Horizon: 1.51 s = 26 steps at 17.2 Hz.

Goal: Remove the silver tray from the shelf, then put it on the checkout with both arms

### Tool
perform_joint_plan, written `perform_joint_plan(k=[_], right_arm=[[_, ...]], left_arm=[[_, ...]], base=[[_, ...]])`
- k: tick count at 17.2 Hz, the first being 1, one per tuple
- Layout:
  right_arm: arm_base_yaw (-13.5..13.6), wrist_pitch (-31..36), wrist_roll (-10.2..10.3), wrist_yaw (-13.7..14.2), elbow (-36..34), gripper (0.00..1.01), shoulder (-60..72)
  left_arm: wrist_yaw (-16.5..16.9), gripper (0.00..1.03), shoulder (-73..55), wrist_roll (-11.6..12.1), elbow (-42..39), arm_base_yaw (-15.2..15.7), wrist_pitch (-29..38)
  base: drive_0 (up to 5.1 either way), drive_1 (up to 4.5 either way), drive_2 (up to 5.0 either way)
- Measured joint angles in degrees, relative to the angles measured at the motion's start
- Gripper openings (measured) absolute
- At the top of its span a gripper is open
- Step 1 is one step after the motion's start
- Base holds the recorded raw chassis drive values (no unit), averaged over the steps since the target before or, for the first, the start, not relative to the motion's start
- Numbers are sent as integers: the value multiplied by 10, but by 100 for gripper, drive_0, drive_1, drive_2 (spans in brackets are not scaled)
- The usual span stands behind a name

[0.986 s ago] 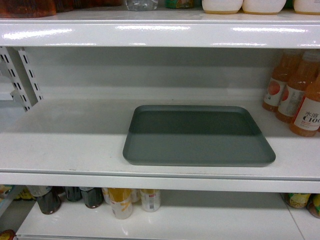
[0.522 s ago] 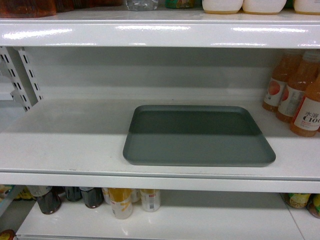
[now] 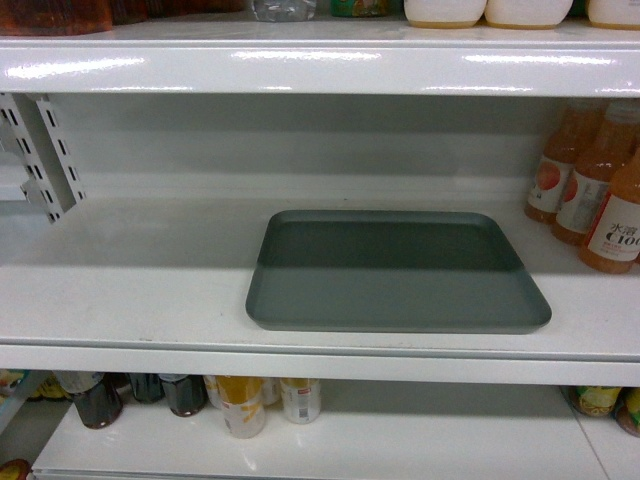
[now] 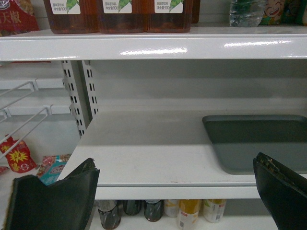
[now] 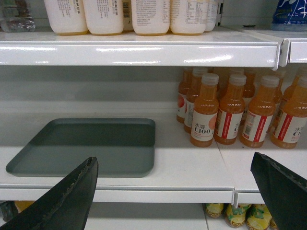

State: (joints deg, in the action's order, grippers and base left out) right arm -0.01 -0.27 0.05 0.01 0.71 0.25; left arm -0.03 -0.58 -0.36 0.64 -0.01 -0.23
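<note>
1. White glossy store shelving fills every view; the shelf [image 3: 140,280] in the middle is lit in front and shaded toward its back wall.
2. Slotted white upright brackets [image 3: 55,150] stand at its left end.
3. The dark grey-green tray [image 3: 395,272] lies flat on this board, right of centre, near the front edge.
4. Orange juice bottles [image 5: 230,112] stand just to the tray's right, apart from it.
5. Cans and dark bottles [image 3: 240,400] line the board below.
6. The left gripper [image 4: 175,191] is spread wide, short of the shelf edge, holding nothing.
7. The right gripper [image 5: 172,191] is likewise spread and free.
</note>
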Motion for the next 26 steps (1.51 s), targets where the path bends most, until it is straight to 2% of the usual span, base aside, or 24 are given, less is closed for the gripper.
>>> perform_joint_plan(k=[4, 5, 6, 7, 8, 9, 10, 12, 13, 15, 17, 20, 24, 26], right_arm=[[0, 0, 0, 0, 0, 98, 0], [-3, -43, -5, -11, 12, 98, 11], [-29, -75, -17, -61, 46, 98, 119], [-49, -30, -26, -90, 68, 98, 220], [-58, 31, -33, -114, 84, 98, 320], [-56, 98, -38, -136, 100, 98, 430], [-54, 152, -42, -152, 116, 98, 527], [-28, 267, -46, -144, 172, 98, 729], [-21, 297, -41, -145, 204, 98, 802], [-14, 319, -16, -144, 278, 98, 932], [-6, 320, 3, -137, 356, 98, 1040], [1, 298, 26, -118, 474, 98, 1151], [5, 233, 46, -81, 627, 98, 1256], [8, 207, 51, -73, 697, 98, 1300]], left_arm=[[0, 98, 0, 0, 0, 0, 0], [-58, 98, -33, -13, 29, -29, -85], [-134, 98, -163, -41, 78, -91, -124], [-135, 98, -259, -58, 100, -117, -76], [-121, 98, -360, -76, 118, -118, -13], [-107, 98, -470, -88, 144, -122, 49], [-78, 98, -579, -104, 177, -130, 103], [-63, 98, -767, -115, 252, -146, 174], [-67, 98, -843, -116, 290, -151, 190], [-81, 98, -982, -116, 366, -158, 210], [-90, 98, -1088, -118, 449, -156, 199], [-96, 98, -1183, -114, 560, -155, 189], [-83, 98, -1263, -117, 680, -160, 133], [-81, 98, -1286, -119, 725, -165, 106]], base=[[0, 0, 0], [0, 0, 0], [0, 0, 0], [0, 0, 0], [0, 0, 0], [0, 0, 0], [0, 0, 0], [0, 0, 0], [0, 0, 0], [0, 0, 0], [0, 0, 0], [0, 0, 0], [0, 0, 0], [0, 0, 0]])
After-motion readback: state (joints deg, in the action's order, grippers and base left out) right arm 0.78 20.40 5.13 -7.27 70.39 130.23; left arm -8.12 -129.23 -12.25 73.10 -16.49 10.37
